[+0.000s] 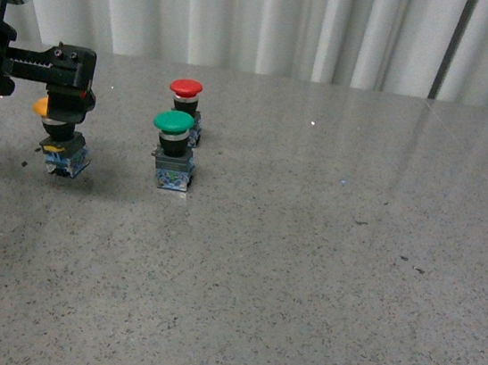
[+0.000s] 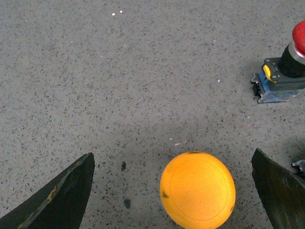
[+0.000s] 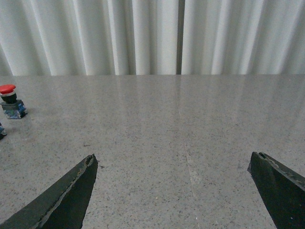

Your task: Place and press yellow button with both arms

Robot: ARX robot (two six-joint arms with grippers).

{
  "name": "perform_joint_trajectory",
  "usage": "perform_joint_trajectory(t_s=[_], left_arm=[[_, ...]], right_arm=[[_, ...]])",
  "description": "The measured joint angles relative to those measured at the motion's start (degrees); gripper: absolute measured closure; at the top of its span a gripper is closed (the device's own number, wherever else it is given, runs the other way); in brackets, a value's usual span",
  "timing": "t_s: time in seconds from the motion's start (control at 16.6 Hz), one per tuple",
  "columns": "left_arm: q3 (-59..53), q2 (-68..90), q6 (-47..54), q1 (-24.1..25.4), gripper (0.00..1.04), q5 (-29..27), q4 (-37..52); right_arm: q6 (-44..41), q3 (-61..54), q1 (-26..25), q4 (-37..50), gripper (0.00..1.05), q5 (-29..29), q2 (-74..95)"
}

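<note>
The table [image 1: 304, 271] was a grey, speckled, stone-like slab with a dull sheen and a few pale flecks and scuffs. A white pleated curtain [image 1: 274, 20] hung along its far edge.

The left gripper [image 2: 172, 152] had its jaws spread wide. The yellow button [image 2: 198, 190] sat between them, set back from the fingertips towards the wrist. Its orange-yellow cap faced the left wrist camera and lay nearer one finger than the other, with bare table showing on both sides, so neither finger touched it. In the front view the gripper's black body hung directly over the button and hid most of the cap. The black collar and blue-grey base showed below the jaws, the base looking slightly tilted. Whether it stood flat on the table could not be told.

Outside the jaws, off to one side, the green button [image 1: 174, 128] stood upright, with the red button [image 1: 184, 94] close behind it. Both were well apart from the left fingers.

The right gripper [image 3: 172, 155] was also wide open, with only bare table and the curtain between its fingers. The red button was far off beyond one jaw, and the yellow button was nowhere in the right wrist view.
</note>
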Motion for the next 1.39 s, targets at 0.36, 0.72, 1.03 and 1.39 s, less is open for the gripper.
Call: perform_joint_trajectory(t_s=[0.36, 0.72, 1.03, 1.39], left_arm=[[0.2, -0.44, 0.33, -1.22, 0.69, -0.74, -2.75], [15.96, -9.11, -0.92, -17.66, 0.69, -5.77, -8.46], [26.32, 8.31, -14.8, -28.44, 0.7, -10.27, -9.99], [31.65, 18.56, -24.04, -32.81, 0.7, -13.7, -10.75]], right_arm=[[0.0, 0.0, 0.0, 0.0, 0.07, 0.02, 0.0], [0.0, 0.0, 0.0, 0.0, 0.07, 0.0, 0.0], [0.0, 0.0, 0.0, 0.0, 0.07, 0.0, 0.0], [0.0, 0.0, 0.0, -0.02, 0.07, 0.02, 0.0]])
